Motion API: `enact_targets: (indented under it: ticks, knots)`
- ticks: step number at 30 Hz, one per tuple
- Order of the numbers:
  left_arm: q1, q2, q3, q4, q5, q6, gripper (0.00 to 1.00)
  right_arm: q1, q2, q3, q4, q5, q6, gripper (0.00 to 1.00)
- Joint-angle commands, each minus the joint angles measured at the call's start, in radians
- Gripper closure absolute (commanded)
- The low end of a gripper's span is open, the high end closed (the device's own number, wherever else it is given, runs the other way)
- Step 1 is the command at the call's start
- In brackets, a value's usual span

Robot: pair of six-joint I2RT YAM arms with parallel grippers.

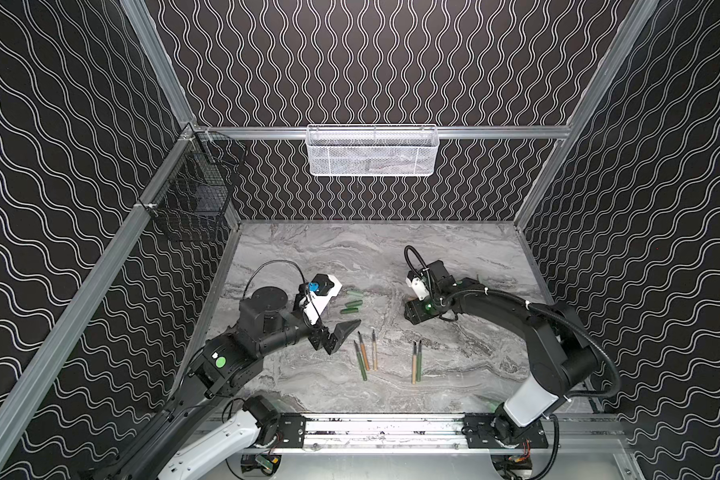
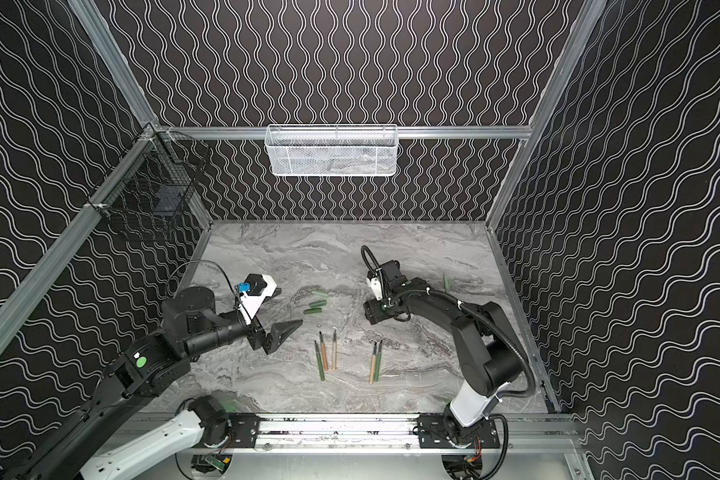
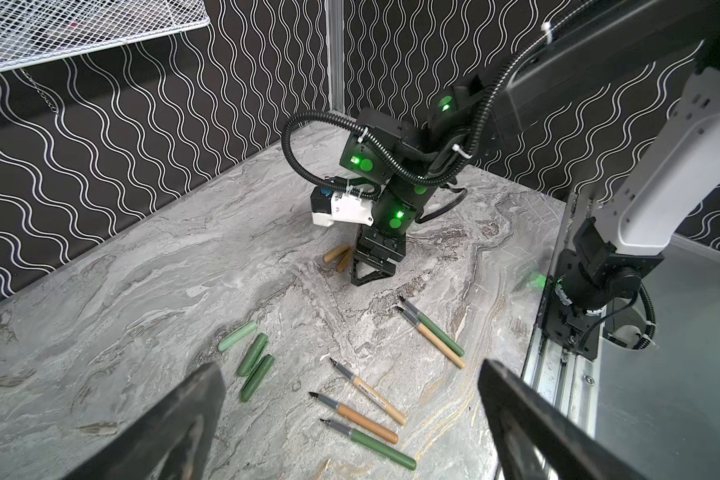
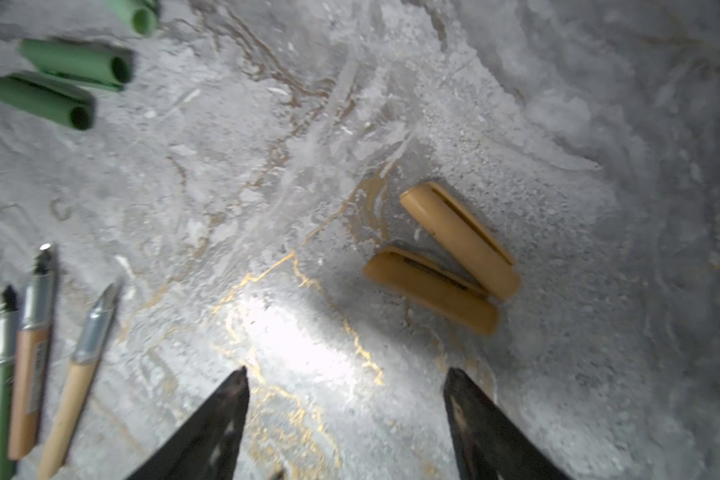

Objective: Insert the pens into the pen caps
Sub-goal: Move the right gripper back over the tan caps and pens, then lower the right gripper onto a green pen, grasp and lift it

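Right gripper (image 4: 348,374), jaws parted and empty, just beside two tan pen caps (image 4: 460,241) on the marbled surface (image 1: 308,257), left gripper (image 3: 350,365) spread wide, holding nothing, three green caps (image 3: 252,354) and five pens (image 3: 368,424) loose nearby, perhaps a sixth behind the right arm (image 1: 495,299).

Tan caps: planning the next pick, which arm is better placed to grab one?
Right. The right claw, open, hangs right by the two tan caps; the left claw, also open, sits farther off by the green caps.
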Motion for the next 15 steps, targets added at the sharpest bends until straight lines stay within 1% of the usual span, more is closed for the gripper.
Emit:
enact_targets:
  ticks: [1, 3, 7, 9, 11, 15]
  knots:
    - [0.004, 0.005, 0.000, 0.025, 0.012, 0.004, 0.01, 0.020, -0.055, -0.018, -0.037, 0.021, 0.054, 0.18]
    - [0.004, 0.004, 0.000, 0.027, 0.013, 0.003, 0.01, 0.037, -0.096, -0.061, -0.042, 0.025, 0.096, 0.16]
    - [0.008, 0.004, 0.001, 0.032, 0.024, 0.001, 0.01, 0.080, -0.160, -0.113, -0.050, 0.014, 0.188, 0.15]
    - [0.012, 0.008, 0.001, 0.033, 0.033, 0.000, 0.01, 0.117, -0.181, -0.144, -0.064, 0.067, 0.251, 0.16]
    - [0.015, 0.012, 0.001, 0.033, 0.038, -0.001, 0.01, 0.152, -0.202, -0.180, -0.074, 0.127, 0.316, 0.19]
    - [0.018, 0.011, 0.001, 0.035, 0.045, -0.002, 0.01, 0.223, -0.252, -0.249, -0.071, 0.150, 0.405, 0.24]
